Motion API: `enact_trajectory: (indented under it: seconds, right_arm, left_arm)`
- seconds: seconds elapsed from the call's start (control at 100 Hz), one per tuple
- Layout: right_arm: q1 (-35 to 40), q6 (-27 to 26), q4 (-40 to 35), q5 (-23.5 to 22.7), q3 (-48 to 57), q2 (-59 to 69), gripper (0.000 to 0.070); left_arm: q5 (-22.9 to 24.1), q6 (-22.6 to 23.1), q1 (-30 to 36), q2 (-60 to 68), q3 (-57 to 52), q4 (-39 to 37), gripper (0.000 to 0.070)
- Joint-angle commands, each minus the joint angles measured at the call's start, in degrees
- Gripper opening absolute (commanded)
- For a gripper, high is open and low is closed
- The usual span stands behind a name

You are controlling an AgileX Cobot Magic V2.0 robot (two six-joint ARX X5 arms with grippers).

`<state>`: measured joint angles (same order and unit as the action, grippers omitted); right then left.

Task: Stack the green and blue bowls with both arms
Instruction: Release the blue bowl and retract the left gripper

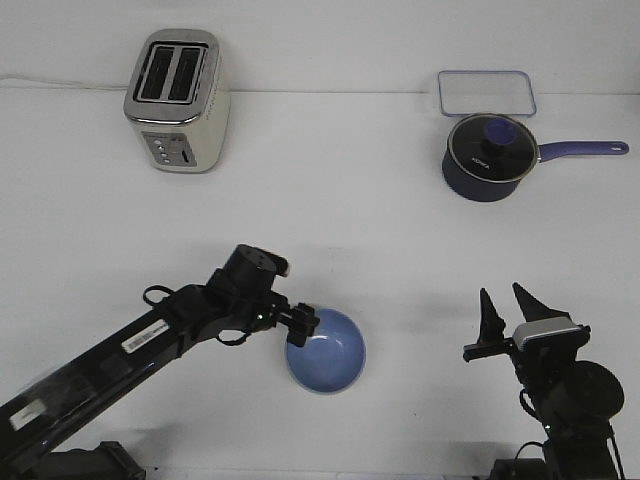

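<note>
The pale blue bowl (328, 352) sits open side up at the front middle of the table. My left gripper (302, 327) is at its left rim, with its dark fingers open above the rim's edge. My right gripper (506, 305) is open and empty at the front right, fingers pointing up and well apart from the bowl. The green bowl does not show; I cannot tell whether it is under the blue one.
A cream toaster (178, 100) stands at the back left. A dark blue lidded saucepan (488, 157) with its handle to the right stands at the back right, with a clear rectangular container (486, 93) behind it.
</note>
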<state>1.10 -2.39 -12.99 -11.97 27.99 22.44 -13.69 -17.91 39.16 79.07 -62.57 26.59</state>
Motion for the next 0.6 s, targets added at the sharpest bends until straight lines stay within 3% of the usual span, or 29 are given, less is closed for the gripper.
enact_trajectory:
  seconds: [0.0, 0.14, 0.3, 0.39, 0.54, 0.59]
  right_arm:
    - [0.07, -0.59, 0.57, -0.11, 0.59, 0.11, 0.0358]
    - [0.07, -0.59, 0.55, -0.09, 0.59, 0.11, 0.0358]
    - [0.07, -0.59, 0.52, -0.04, 0.59, 0.11, 0.0358]
    - [0.07, -0.61, 0.52, 0.0, 0.59, 0.11, 0.0358]
    - [-0.04, -1.49, 0.11, 0.37, 0.59, 0.04, 0.0354]
    - [-0.04, -2.34, -0.28, 1.07, 0.59, -0.09, 0.0274]
  left_arm:
    - [3.15, 2.29, -0.81, -4.09, -2.75, -0.35, 0.0477]
    - [11.52, 6.23, -4.55, -11.45, -5.92, -0.26, 0.0476]
    - [26.14, 12.94, -9.81, -19.71, -6.82, -3.54, 0.0467]
    - [30.71, 15.74, -13.25, -22.86, -6.47, -3.93, 0.0441]
    - [30.88, 17.35, -19.23, -29.24, -0.04, -6.95, 0.0134]
    - [30.86, 17.31, -20.72, -32.02, 3.96, -9.35, 0.003]
